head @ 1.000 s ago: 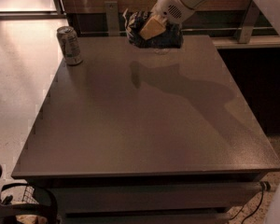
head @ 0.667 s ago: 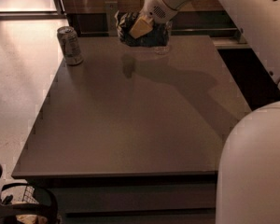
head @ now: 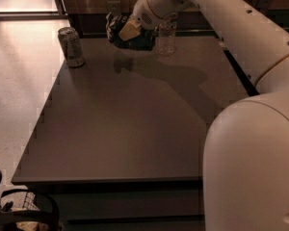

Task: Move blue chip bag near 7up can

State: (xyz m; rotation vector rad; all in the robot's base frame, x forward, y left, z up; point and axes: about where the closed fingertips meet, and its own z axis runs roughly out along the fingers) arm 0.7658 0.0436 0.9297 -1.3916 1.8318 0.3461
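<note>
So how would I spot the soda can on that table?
Look at the big grey table, far left corner. The 7up can stands there alone, left of the end effector holding the blue chip bag in the air. It's silvery metal with a green-and-white label, unlike the clear plastic bottle.

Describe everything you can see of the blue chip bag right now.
The crumpled dark navy-blue foil chip bag is scrunched and creased, with pale lettering too faint to read. It hangs clear of the grey table, near the far edge, casting a shadow below. The end effector is shut on it, with one tan finger across its front. The silvery drink can stands apart, further left in the view. The clear plastic bottle is close on the other side; contact cannot be told.
</note>
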